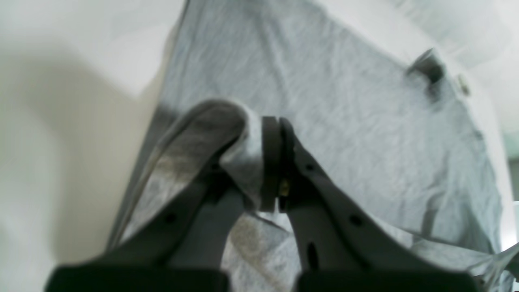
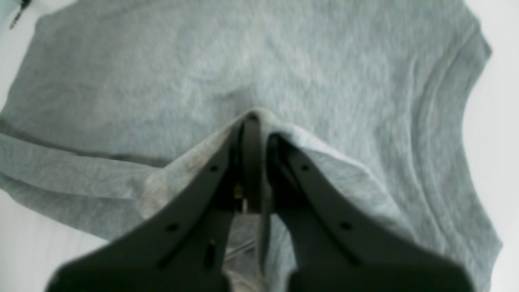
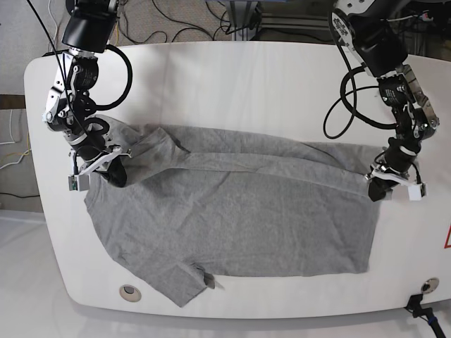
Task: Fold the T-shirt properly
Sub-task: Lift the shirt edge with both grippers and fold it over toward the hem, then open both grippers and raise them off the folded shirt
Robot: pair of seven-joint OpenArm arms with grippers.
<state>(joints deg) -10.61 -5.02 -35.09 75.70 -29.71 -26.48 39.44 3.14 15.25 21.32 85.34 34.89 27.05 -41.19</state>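
Note:
The grey T-shirt (image 3: 239, 218) lies spread on the white table (image 3: 232, 84), its far edge folded over toward the middle in a long band. My left gripper (image 3: 377, 190) is at the shirt's right end, shut on a fold of the grey T-shirt (image 1: 243, 142); in the wrist view the left gripper (image 1: 276, 121) has its jaws pressed together. At the shirt's left end, my right gripper (image 3: 116, 174) is shut on a lifted ridge of the grey T-shirt (image 2: 324, 81); the right gripper (image 2: 253, 118) shows cloth draped over both fingers. A sleeve (image 3: 187, 282) points toward the front edge.
Two round fittings (image 3: 129, 291) (image 3: 428, 285) sit near the table's front edge, with a black connector (image 3: 420, 307) at the front right corner. Cables (image 3: 183, 21) lie behind the table. Bare white table shows behind the shirt.

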